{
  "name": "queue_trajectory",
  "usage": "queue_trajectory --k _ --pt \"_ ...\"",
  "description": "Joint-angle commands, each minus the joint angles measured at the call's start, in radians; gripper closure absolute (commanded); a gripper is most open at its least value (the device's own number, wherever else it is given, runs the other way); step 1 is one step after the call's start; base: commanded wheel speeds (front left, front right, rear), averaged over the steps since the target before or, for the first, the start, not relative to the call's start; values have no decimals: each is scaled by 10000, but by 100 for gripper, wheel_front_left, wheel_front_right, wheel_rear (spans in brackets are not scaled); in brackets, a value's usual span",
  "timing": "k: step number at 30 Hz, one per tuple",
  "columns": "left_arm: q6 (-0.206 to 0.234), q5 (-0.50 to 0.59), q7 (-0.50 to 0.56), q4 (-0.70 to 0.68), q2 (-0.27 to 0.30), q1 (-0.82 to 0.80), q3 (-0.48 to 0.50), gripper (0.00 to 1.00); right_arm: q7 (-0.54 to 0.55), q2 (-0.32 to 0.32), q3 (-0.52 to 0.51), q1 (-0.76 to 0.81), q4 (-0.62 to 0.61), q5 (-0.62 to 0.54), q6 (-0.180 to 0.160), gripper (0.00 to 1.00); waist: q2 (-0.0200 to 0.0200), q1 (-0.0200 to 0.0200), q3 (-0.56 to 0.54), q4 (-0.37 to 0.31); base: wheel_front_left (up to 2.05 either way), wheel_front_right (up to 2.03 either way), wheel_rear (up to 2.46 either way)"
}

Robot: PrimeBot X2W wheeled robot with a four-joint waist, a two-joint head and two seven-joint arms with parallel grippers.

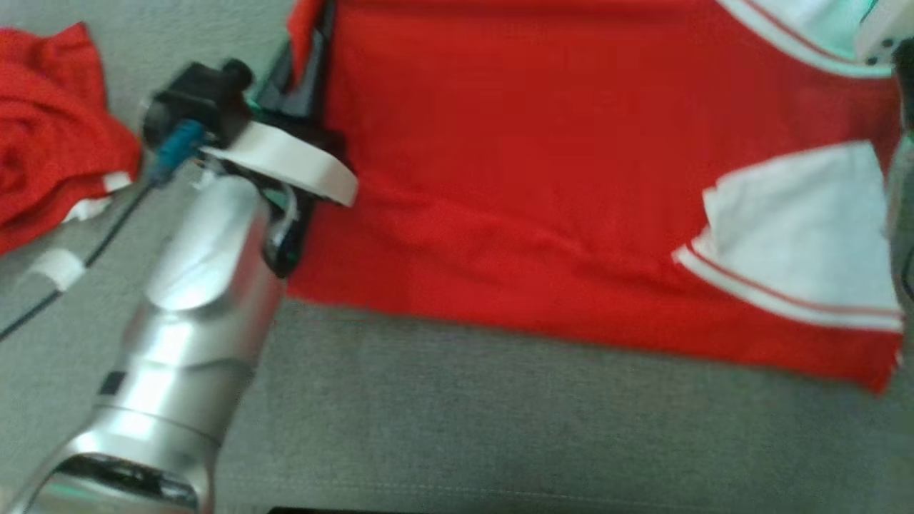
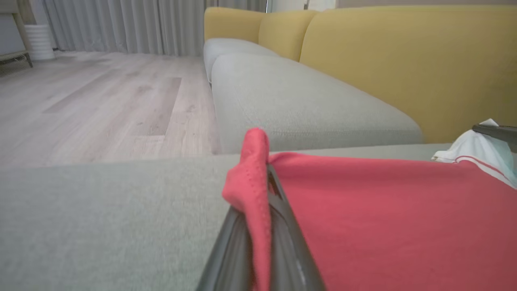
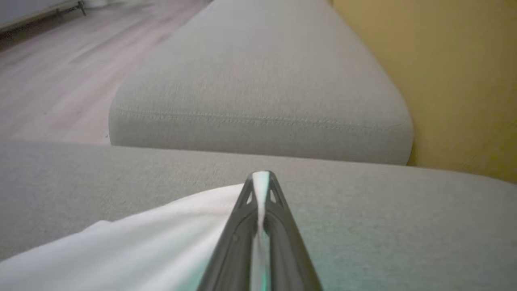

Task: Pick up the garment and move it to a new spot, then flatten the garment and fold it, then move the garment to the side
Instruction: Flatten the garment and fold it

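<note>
The garment (image 1: 543, 171) is a red shirt with white sleeves, its near part on the grey sofa seat and its far side held up by both grippers. Its near sleeve (image 1: 800, 228) lies folded onto the red body. My left gripper (image 1: 310, 68) is shut on the garment's red left corner; in the left wrist view the red hem (image 2: 252, 178) sticks up between the dark fingers (image 2: 282, 242). My right gripper (image 3: 261, 178) is shut on the white sleeve cloth (image 3: 161, 238) at the garment's far right corner. In the head view just the right arm's pale wrist (image 1: 882, 32) shows at the top right edge.
A second red garment (image 1: 50, 135) lies crumpled at the far left of the seat. A dark cable (image 1: 86, 257) runs across the grey seat (image 1: 500, 428) there. Yellow back cushions (image 2: 404, 68) rise behind the seat, and a wooden floor (image 2: 93, 101) lies beyond.
</note>
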Motion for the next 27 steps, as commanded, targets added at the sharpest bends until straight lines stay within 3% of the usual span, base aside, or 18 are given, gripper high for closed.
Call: queue_trajectory --k 1,7,11,27 --pt "19 179 -89 -502 559 -277 489 100 -325 152 -63 -374 -240 -116 31 100 0 -1 -62 -242 0 0 0" --pt "19 853 -89 -1414 979 243 890 100 -1267 762 -397 -258 -210 14 31 100 0 -1 -321 -824 0 0 0" --pt "19 1109 -89 -1699 1095 952 1090 100 -1501 1240 -290 299 -665 717 31 100 0 -1 -561 -1145 0 0 0" --pt "19 1971 -89 -2916 1204 3517 2114 100 -1570 1044 1174 5425 -5630 4409 31 100 0 -1 -1699 -1838 0 0 0"
